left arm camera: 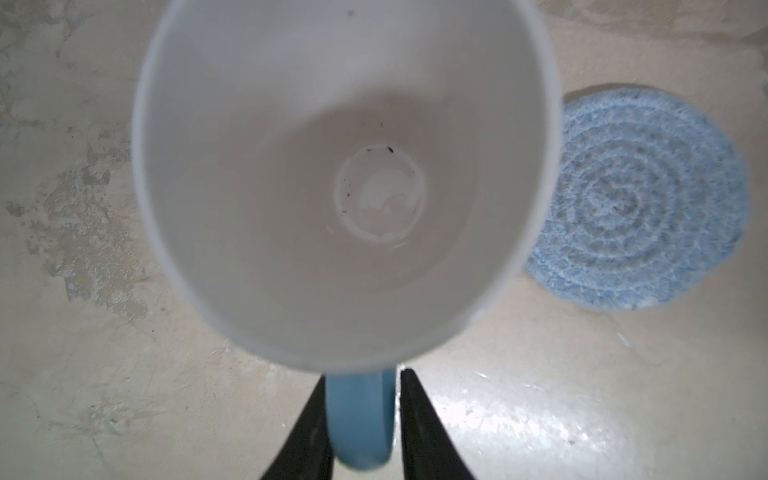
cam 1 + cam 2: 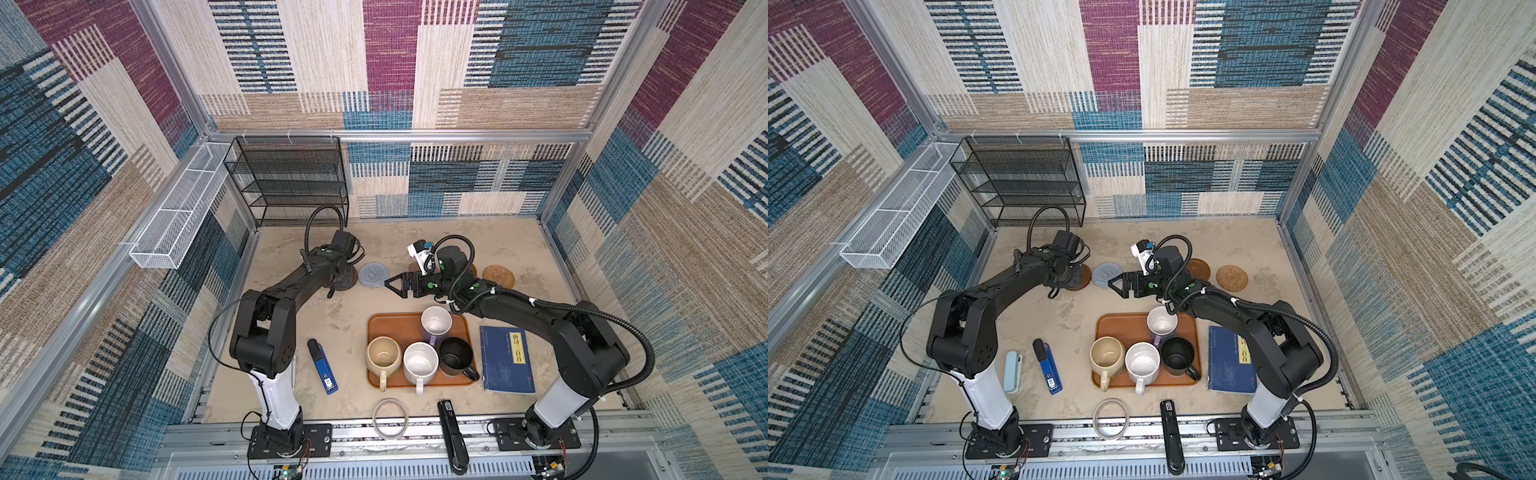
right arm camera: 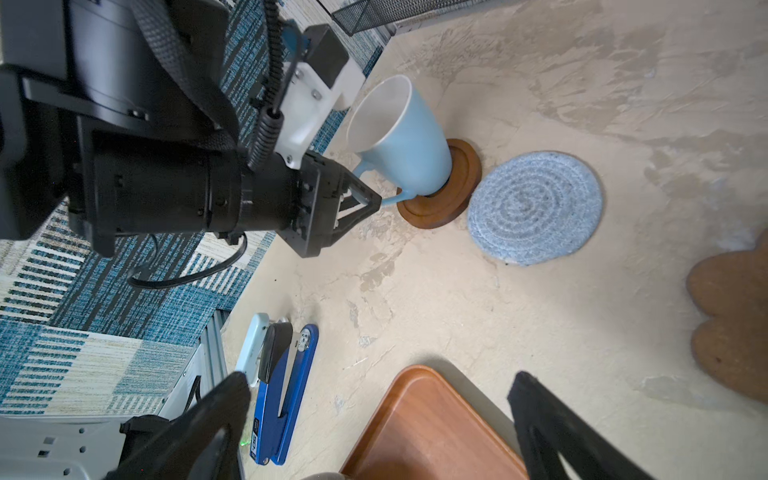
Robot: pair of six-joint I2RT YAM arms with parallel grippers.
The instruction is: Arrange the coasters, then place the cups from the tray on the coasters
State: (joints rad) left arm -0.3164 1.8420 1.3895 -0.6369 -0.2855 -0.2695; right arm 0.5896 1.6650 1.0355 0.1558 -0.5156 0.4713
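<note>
The light blue cup (image 3: 399, 137) stands on a dark brown wooden coaster (image 3: 457, 187); from above its pale inside (image 1: 345, 178) fills the left wrist view. My left gripper (image 1: 363, 376) straddles the cup's blue handle with a thin gap at one finger, so it is slightly open. Beside it lie the blue-grey woven coaster (image 2: 374, 274), the tan flower coaster (image 3: 735, 324), another brown disc (image 2: 1200, 269) and the rattan coaster (image 2: 498, 276). My right gripper (image 2: 388, 284) hangs wide open and empty above the tray's far corner. The tray (image 2: 390, 322) holds the lavender (image 2: 436, 322), beige (image 2: 383, 355), speckled white (image 2: 420, 363) and black (image 2: 456, 357) cups.
A blue stapler (image 2: 322, 365) and a pale case (image 2: 1012, 371) lie left of the tray, a dark blue book (image 2: 507, 359) to its right. At the front edge are a clear ring (image 2: 390, 417) and a black stapler (image 2: 451, 432). A black mesh rack (image 2: 286, 178) stands at the back left.
</note>
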